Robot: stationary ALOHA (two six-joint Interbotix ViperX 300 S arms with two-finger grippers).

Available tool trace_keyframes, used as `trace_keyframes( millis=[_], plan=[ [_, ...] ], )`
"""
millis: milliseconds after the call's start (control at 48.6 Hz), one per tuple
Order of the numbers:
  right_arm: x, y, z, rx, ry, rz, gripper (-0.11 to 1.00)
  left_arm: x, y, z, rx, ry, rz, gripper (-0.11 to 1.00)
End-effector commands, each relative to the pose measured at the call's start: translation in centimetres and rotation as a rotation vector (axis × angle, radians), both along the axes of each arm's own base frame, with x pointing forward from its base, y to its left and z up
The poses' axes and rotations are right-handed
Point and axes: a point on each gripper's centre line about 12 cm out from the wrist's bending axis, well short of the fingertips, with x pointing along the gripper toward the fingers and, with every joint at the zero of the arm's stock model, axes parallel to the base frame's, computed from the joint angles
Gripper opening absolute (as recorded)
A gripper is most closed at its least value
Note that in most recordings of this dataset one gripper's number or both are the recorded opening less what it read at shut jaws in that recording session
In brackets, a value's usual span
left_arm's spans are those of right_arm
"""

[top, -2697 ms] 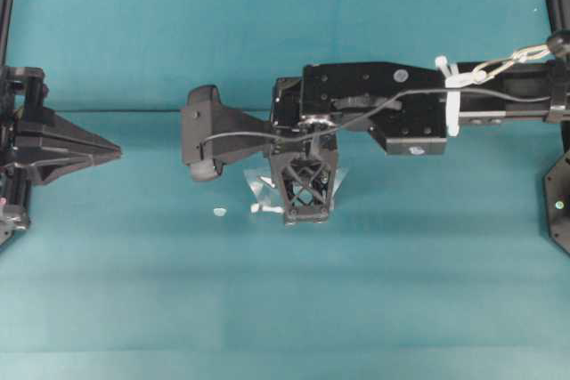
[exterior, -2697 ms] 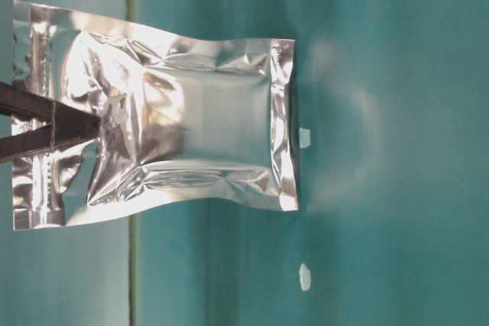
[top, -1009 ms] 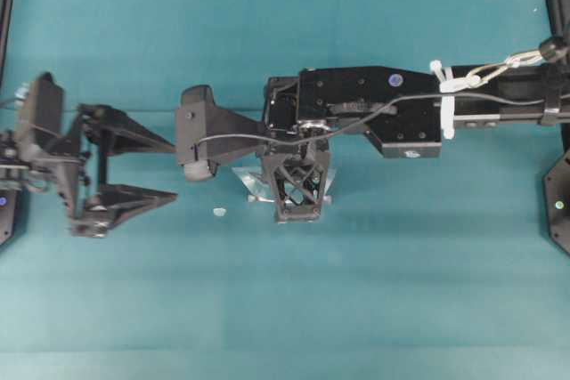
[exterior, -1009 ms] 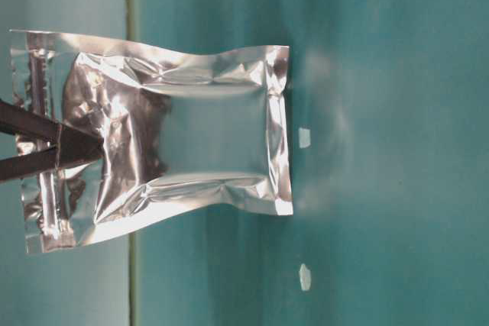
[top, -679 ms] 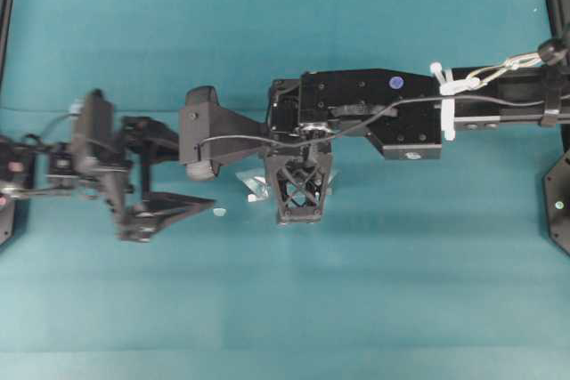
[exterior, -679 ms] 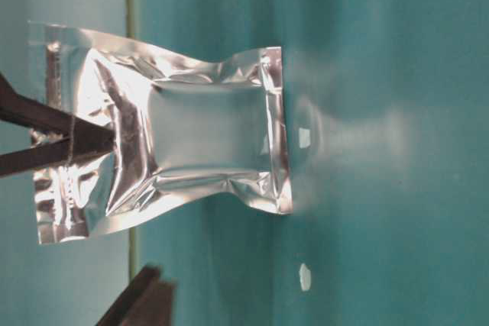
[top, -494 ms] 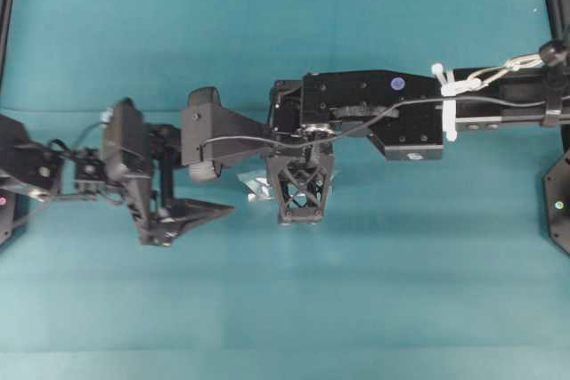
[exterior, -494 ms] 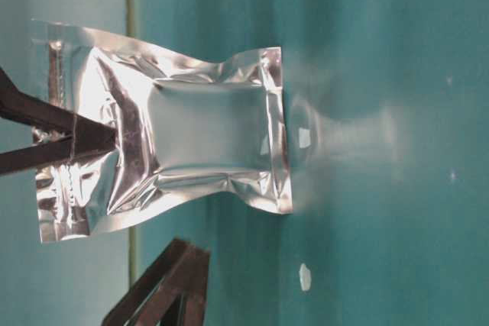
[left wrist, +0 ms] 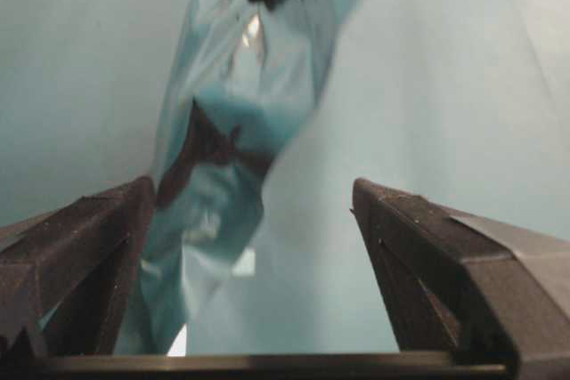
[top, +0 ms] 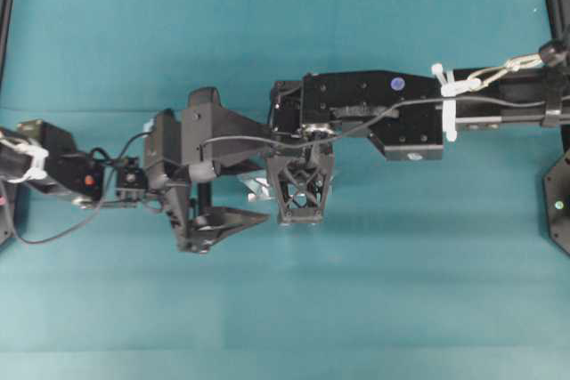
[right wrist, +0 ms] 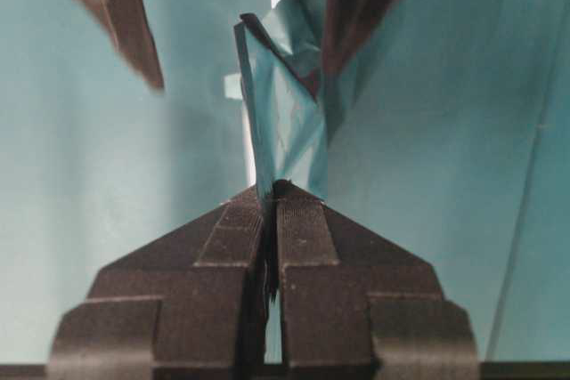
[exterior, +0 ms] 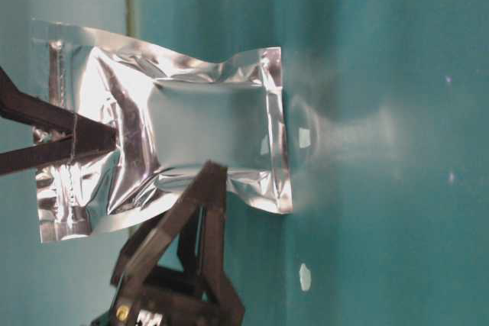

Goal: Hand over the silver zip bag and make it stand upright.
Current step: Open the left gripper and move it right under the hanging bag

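Item: silver zip bag [exterior: 183,143]. Hangs off the bench [exterior: 382,51], pinched at its zip end, sealed bottom edge toward the bench surface and close to it; whether it touches cannot be told. Foil crinkled, middle panel flat.

Item: right hand [right wrist: 272,193]. Fingers pressed together on the bag's top strip; the bag hangs straight out from the fingertips. You are the holder here, so keep this hand quiet and do not let go early.

Item: left hand [left wrist: 254,246]. Fingers spread wide, nothing between them yet but one edge of the bag, which lies close against the finger [left wrist: 80,246] on the left of the wrist view; the other finger stands well clear. In the table-level view this hand sits beside the lower half of the bag, overlapping its side edge.

Step in hand, as judged: bringing the left hand onto the bag to receive it.

Handling notes:
- Shift the left hand sideways so the bag sits midway between its fingers before you close; as placed, you would likely catch only a corner.
- Grip on the side seam or lower body, away from the right hand's fingertips.
- Close slowly; foil is slippery and creases readily.
- Release the right hand only once the left hold looks firm.

Item: small white scraps [exterior: 305,276] on the bench. Ignore.
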Motion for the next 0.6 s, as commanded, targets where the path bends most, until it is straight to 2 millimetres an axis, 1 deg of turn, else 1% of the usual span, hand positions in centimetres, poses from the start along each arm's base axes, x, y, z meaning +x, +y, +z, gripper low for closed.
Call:
trace_keyframes(
  millis=[0, 185, 288, 576],
  plan=[
    [-0.1, 0.2, 1.0, 0.005, -0.024, -0.020, 0.01, 0.9, 0.3, 0.0, 0.002, -0.018, 0.007, 0.96],
    [0.0, 0.2, 0.9, 0.007, -0.033, -0.029, 0.01, 2.2, 0.8, -0.7, 0.006, -0.018, 0.016, 0.96],
    [0.0, 0.2, 0.9, 0.007, -0.033, -0.029, 0.01, 2.6, 0.9, -1.1, 0.005, -0.012, 0.021, 0.96],
    [-0.1, 0.2, 0.8, 0.009, -0.030, -0.034, 0.01, 2.8, 1.1, -2.5, 0.005, 0.020, 0.025, 0.95]
  ],
)
